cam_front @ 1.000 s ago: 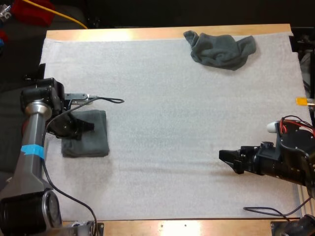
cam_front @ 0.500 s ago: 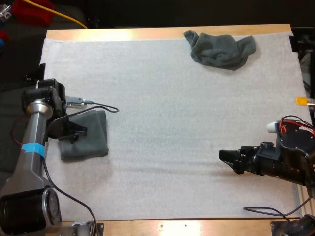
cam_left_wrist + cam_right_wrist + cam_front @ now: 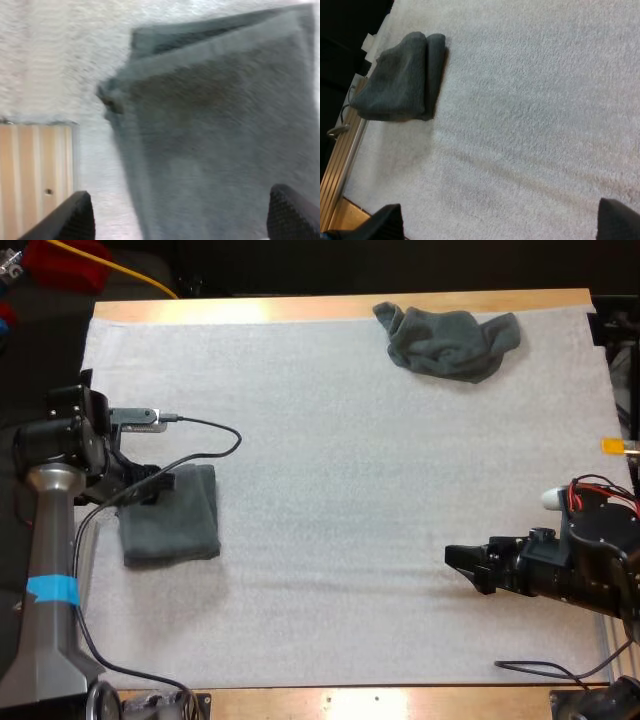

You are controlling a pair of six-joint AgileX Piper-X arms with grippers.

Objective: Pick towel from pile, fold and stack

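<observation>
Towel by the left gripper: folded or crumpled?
Folded: the towel lies flat as a squared rectangle, and the right wrist view shows doubled layers along its edge.

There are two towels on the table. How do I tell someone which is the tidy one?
Start with the big white mat covering the wooden table. Go to its left side, close to the left edge, where the folded towel lies. It is flat with straight edges, unlike the crumpled towel heaped at the mat's far side.
</observation>
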